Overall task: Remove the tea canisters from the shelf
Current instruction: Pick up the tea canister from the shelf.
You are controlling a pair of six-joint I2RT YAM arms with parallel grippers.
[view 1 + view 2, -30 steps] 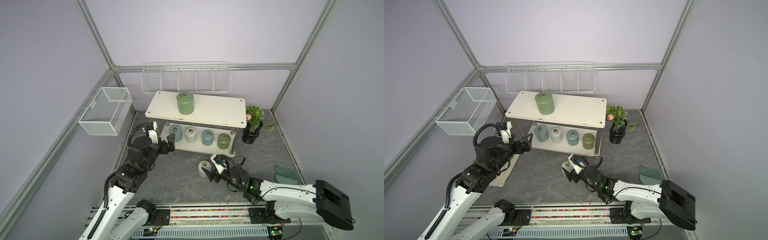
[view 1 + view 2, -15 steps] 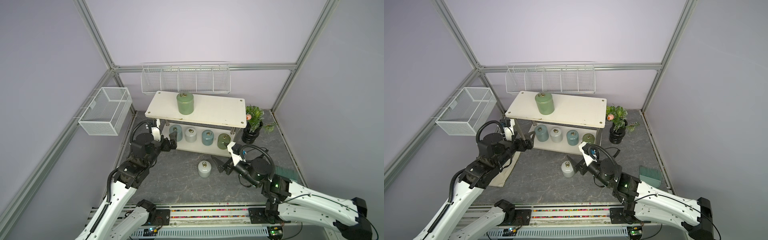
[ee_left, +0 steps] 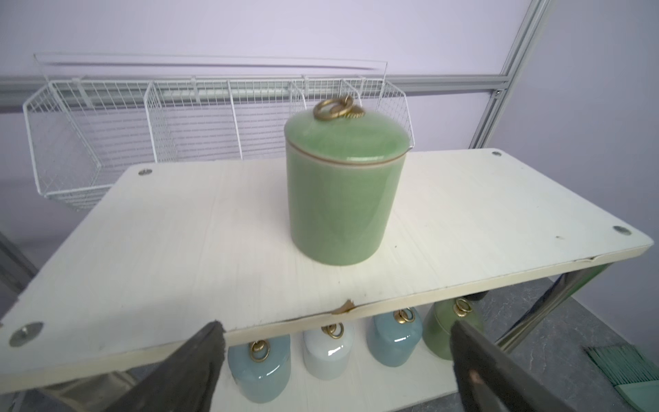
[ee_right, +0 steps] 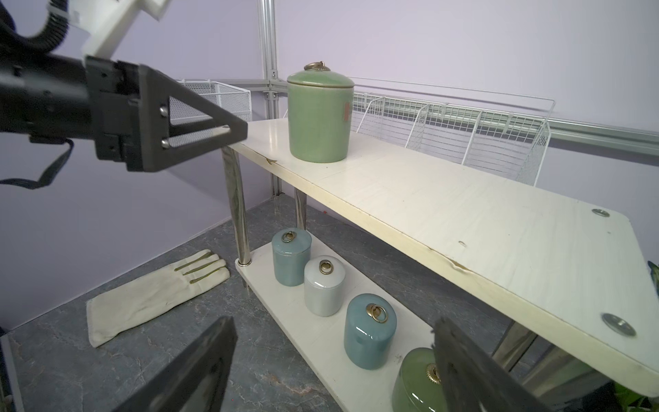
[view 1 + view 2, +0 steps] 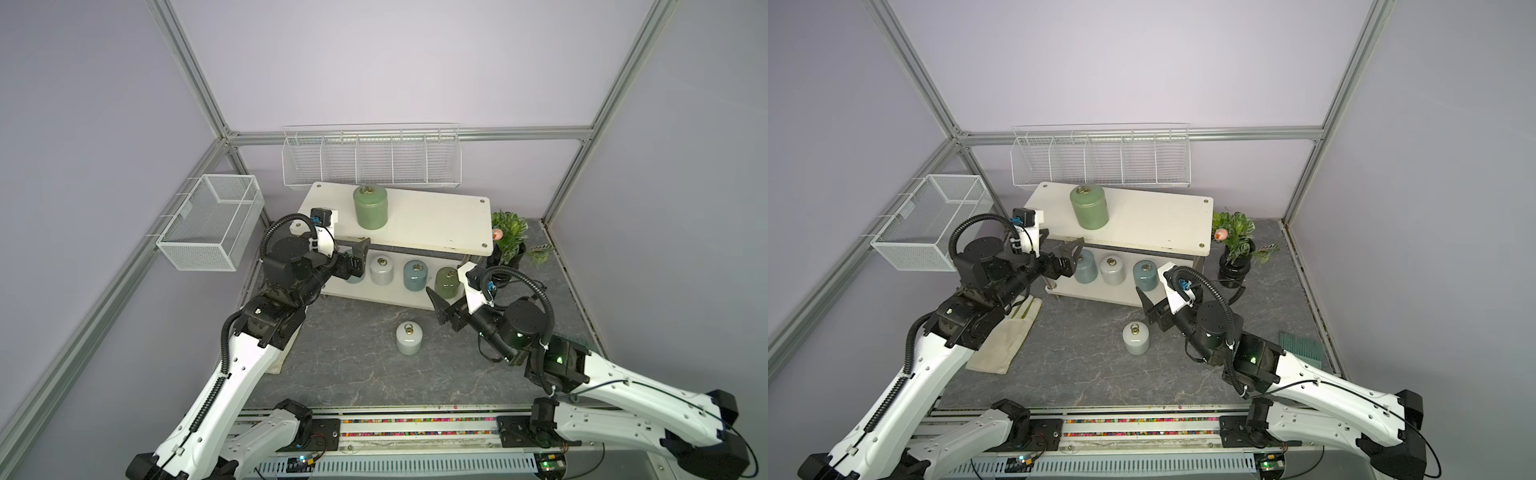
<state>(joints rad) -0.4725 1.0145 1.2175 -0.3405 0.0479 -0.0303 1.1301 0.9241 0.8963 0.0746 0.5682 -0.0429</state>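
Note:
The shelf (image 5: 436, 220) carries a tall green tea canister (image 5: 370, 206) (image 3: 344, 189) on its top board. On its lower board stand a blue-grey (image 4: 290, 257), a white (image 5: 381, 270), a second blue-grey (image 5: 415, 274) and a green canister (image 5: 446, 282). Another white canister (image 5: 409, 338) stands on the floor in front. My left gripper (image 3: 337, 328) is open and empty at the top board's front left edge. My right gripper (image 4: 334, 323) is open and empty in front of the shelf, well above the height of the lower board.
A black plant vase (image 5: 505, 257) stands right of the shelf. A cream glove (image 5: 1005, 336) lies on the floor at the left, a green brush (image 5: 1302, 343) at the right. Wire baskets hang on the left wall (image 5: 208, 224) and the back wall (image 5: 370, 160).
My right gripper has left the white canister on the floor and risen well above the height of the shelf's lower board. My left gripper has risen toward the top board's edge.

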